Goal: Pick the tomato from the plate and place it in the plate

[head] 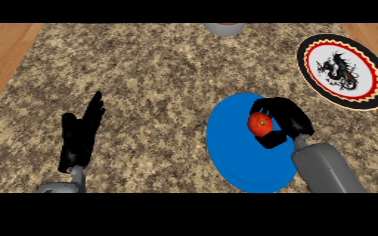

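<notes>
Tomato point(260, 123), red, round, in right hand point(284, 125)

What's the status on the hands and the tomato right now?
Right hand curled round tomato, over blue plate. Left hand open, resting at left. Dragon plate far right, path looks open.

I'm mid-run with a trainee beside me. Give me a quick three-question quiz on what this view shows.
1. True or false: the right hand is curled round the tomato.
2. The tomato is over which plate? A) the blue plate B) the dragon plate
3. Fill in: the left hand rests open on the view's ____ side.

Key: 1 true; 2 A; 3 left.
</notes>
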Controlling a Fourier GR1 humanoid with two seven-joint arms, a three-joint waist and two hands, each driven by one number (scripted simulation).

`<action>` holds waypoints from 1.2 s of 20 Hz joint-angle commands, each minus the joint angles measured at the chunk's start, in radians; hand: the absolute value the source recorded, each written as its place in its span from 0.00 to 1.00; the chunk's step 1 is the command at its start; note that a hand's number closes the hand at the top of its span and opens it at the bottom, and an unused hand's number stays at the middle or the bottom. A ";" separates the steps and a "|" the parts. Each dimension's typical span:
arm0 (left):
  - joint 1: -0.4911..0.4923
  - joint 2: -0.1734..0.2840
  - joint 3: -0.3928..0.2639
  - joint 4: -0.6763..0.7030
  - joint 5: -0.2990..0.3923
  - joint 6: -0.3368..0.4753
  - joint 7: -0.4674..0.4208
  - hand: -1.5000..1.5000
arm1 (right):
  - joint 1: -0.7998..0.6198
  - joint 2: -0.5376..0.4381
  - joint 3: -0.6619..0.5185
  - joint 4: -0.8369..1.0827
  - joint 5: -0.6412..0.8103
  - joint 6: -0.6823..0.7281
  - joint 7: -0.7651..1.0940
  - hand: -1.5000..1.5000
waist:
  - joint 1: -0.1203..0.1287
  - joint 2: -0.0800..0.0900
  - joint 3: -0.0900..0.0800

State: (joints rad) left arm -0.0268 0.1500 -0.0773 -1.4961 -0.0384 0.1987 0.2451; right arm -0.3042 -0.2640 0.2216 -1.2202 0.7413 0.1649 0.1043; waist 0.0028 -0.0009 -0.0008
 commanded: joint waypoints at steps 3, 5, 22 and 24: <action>0.020 0.009 0.034 -0.031 0.008 -0.028 0.011 0.50 | -0.001 0.003 -0.023 -0.108 0.060 -0.002 0.049 1.00 | -0.002 -0.001 0.001; -0.001 -0.065 -0.022 0.054 -0.049 0.027 -0.041 0.50 | -0.032 -0.014 -0.063 -0.001 0.093 -0.110 -0.020 1.00 | -0.002 0.002 0.001; -0.036 -0.013 0.050 0.033 -0.015 -0.027 -0.008 0.50 | -0.376 -0.125 -0.330 0.277 0.079 -0.366 -0.160 1.00 | 0.000 0.002 0.001; 0.044 -0.035 0.009 -0.024 -0.032 -0.017 -0.011 0.50 | -0.302 -0.144 -0.358 0.234 0.083 -0.448 -0.173 1.00 | -0.004 -0.002 0.001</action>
State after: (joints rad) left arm -0.0195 0.1264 -0.0556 -1.4948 -0.0616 0.1729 0.2330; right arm -0.6429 -0.3887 -0.0886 -0.9324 0.8253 -0.1780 -0.0698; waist 0.0075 0.0004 0.0002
